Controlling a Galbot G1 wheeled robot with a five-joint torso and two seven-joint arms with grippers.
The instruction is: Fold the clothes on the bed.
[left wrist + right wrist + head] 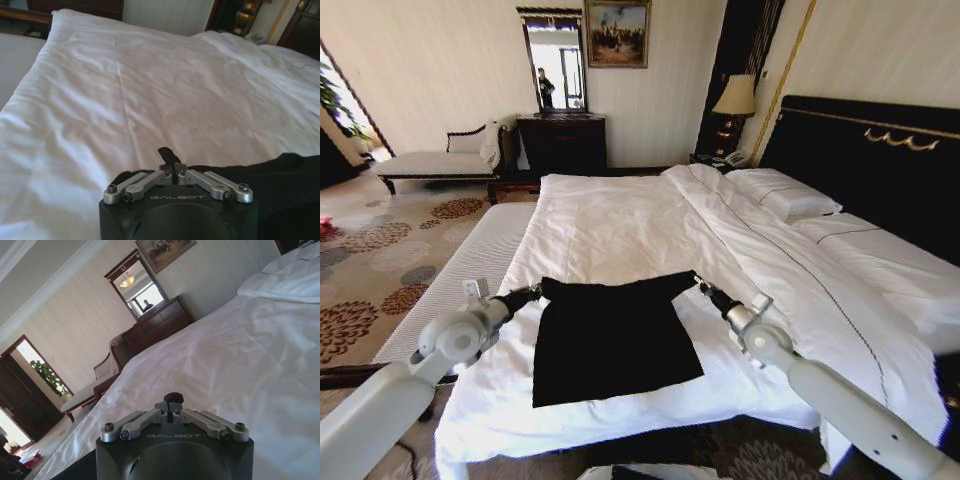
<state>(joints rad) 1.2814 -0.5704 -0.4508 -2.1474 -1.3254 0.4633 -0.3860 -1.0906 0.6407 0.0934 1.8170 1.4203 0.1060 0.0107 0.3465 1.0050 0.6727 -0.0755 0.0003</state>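
The black T-shirt (613,335) lies spread on the white duvet (620,225) near the foot of the bed (880,150), its far edge drawn out into a roughly straight line between the two arms and the rest of it lying flat toward the robot. The left claw (533,293) is at the shirt's far left corner, and the right claw (702,287) is at the far right corner, so the two sit well apart with the cloth stretched between them. In the left wrist view the left claw (172,162) has its fingers drawn together on a small tuft of black fabric that stands up between the tips, with the dark shirt (280,175) running off to the side over the duvet (150,90). In the right wrist view the right claw (173,401) is likewise closed, its tips meeting around a small dark nub that appears to be a pinch of the shirt, though the view is too tight to be sure; the white duvet (240,365) lies beyond it. The shirt rests on the bedding with only its far edge and sleeve ends lifted clear, as far as the head view lets me judge. White pillows (785,195) sit at the head of the bed against the dark headboard. A pale upholstered bench (435,160) stands across the room beside a dark wooden dresser (563,140) with a mirror (556,65) above it.
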